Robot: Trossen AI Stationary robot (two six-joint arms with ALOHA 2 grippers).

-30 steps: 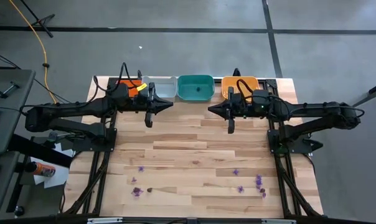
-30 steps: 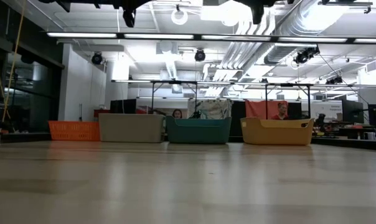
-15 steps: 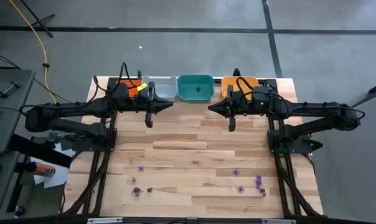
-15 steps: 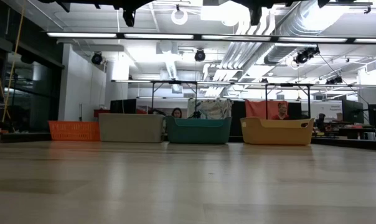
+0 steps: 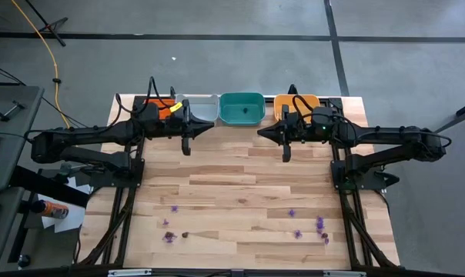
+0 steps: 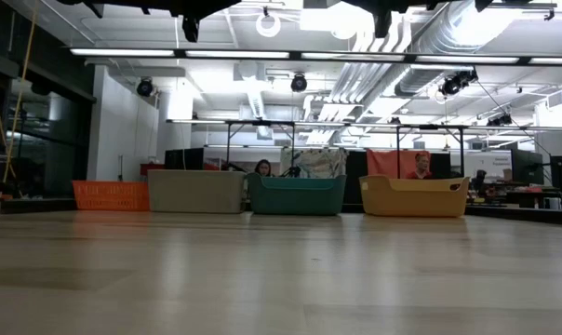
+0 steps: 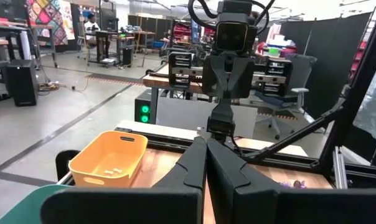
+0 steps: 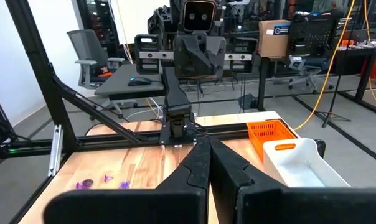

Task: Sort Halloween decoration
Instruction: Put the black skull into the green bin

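Note:
The Halloween decoration lies as tiny purple trinkets scattered near the table's near edge: one cluster near-left (image 5: 169, 236) and another near-right (image 5: 320, 224), with a few showing in the right wrist view (image 8: 85, 184). A few pale bits lie in the orange tray (image 7: 107, 163). My left gripper (image 5: 188, 146) hovers high over the far-left part of the table, in front of the grey tray, its fingers shut (image 7: 205, 147). My right gripper (image 5: 285, 152) hovers in front of the orange tray, also shut (image 8: 203, 147). Both are far from the trinkets and hold nothing.
Four trays stand in a row along the far edge: red (image 5: 150, 103), grey (image 5: 200, 108), green (image 5: 242, 108) and orange (image 5: 299, 105). Bare wood lies between the arms and the trinkets. People sit in the room beyond the table (image 6: 262, 169).

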